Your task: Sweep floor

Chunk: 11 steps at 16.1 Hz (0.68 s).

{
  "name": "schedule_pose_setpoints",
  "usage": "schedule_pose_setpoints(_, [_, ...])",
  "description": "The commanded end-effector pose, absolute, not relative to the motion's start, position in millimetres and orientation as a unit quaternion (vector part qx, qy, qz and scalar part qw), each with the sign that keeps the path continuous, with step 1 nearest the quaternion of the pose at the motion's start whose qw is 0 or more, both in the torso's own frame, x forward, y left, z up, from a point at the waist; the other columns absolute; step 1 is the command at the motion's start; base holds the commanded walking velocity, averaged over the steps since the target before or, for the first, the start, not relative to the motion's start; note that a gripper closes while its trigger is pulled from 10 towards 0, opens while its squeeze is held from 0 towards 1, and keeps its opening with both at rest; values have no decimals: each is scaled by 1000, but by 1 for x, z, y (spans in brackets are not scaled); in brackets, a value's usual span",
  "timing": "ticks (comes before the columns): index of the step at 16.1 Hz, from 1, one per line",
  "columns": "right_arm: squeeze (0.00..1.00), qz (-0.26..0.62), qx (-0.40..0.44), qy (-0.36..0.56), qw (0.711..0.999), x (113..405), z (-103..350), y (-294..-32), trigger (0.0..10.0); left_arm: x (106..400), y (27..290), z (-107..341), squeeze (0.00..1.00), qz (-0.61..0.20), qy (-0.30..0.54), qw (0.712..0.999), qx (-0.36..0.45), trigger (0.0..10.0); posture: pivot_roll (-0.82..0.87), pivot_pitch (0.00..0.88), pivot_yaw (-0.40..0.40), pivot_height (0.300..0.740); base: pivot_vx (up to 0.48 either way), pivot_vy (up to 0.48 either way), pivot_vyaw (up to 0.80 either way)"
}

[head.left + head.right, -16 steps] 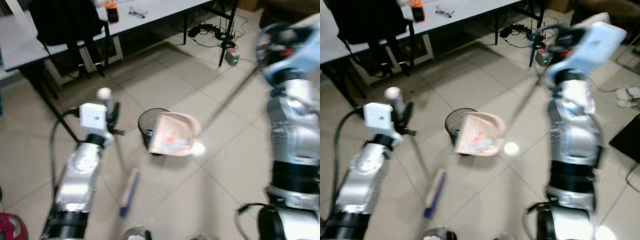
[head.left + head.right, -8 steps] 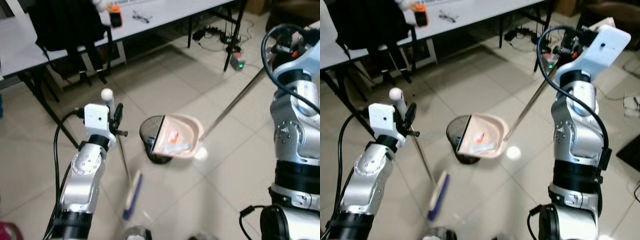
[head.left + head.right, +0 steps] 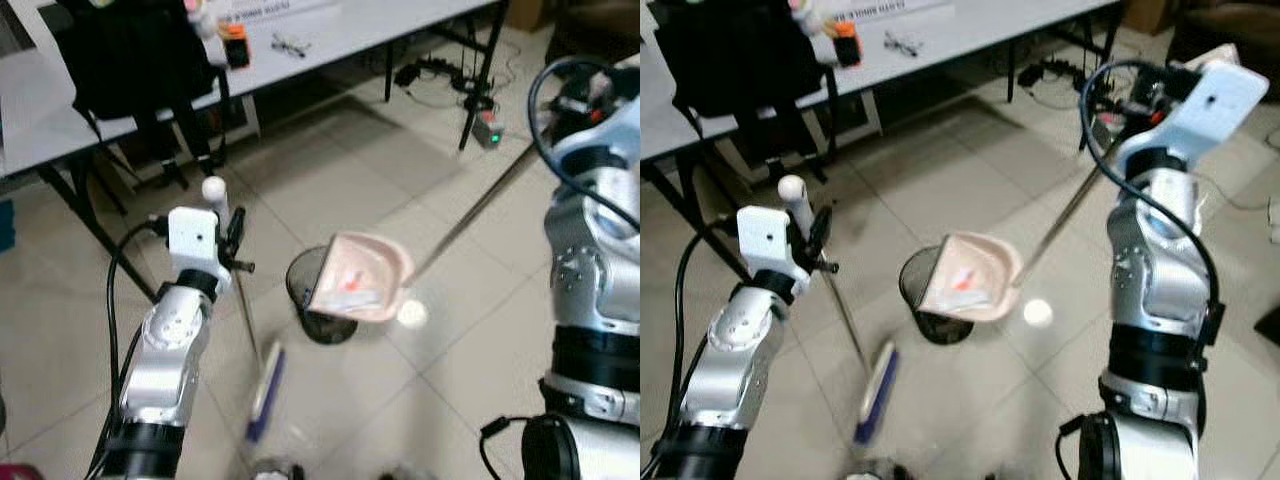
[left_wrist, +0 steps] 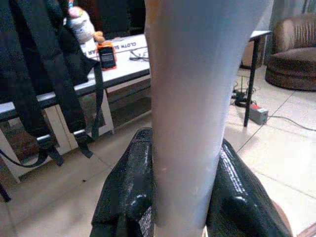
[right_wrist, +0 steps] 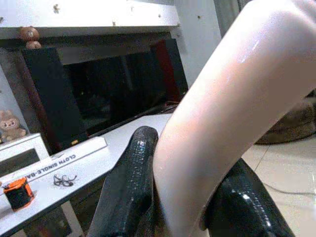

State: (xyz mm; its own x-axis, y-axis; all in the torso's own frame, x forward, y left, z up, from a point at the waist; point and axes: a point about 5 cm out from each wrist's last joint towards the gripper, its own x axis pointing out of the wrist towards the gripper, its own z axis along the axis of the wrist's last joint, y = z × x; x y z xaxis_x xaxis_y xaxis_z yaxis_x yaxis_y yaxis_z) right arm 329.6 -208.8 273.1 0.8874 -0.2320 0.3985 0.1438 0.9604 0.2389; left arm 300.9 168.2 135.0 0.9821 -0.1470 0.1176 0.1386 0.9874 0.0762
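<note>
My left gripper point(image 3: 232, 232) is shut on the white handle of a broom point(image 3: 243, 310), whose blue and white head point(image 3: 263, 392) rests on the tiled floor. My right gripper point(image 3: 1118, 120) is shut on the long handle of a pink dustpan point(image 3: 357, 279). The dustpan hangs tilted over a black mesh waste bin point(image 3: 318, 300), with white and orange scraps lying in it. In the left wrist view the black fingers point(image 4: 128, 197) clamp the pale broom handle point(image 4: 192, 98). In the right wrist view the fingers point(image 5: 131, 182) clamp the pale dustpan handle point(image 5: 217, 123).
A white table point(image 3: 300, 30) runs across the back with a black backpack point(image 3: 130, 50), an orange item point(image 3: 235, 45) and glasses point(image 3: 286, 43) on it. Its black legs, cables and a power strip point(image 3: 490, 130) stand behind the bin. A white ball-like spot point(image 3: 411, 314) lies beside the bin.
The dustpan has shifted a little over the bin. The camera has shifted slightly, moving the whole scene down and right. The left arm and broom have also moved a little.
</note>
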Motion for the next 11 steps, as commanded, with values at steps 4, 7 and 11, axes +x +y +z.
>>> schedule_pose_setpoints(4, [0,-73,110,-254,958,327,286,-196,10000,301,175,142,0,-67,-77,993,52,10000,-21,68,70,740,429,0,0])
schedule_pose_setpoints(7, [0,-75,107,-256,958,326,285,-196,10000,301,175,141,0,-69,-77,993,51,10000,-21,62,71,740,431,0,0])
schedule_pose_setpoints(11, [0,-71,77,-266,958,325,285,-194,10000,300,177,138,0,-69,-63,995,27,10000,-19,64,73,740,0,0,0])
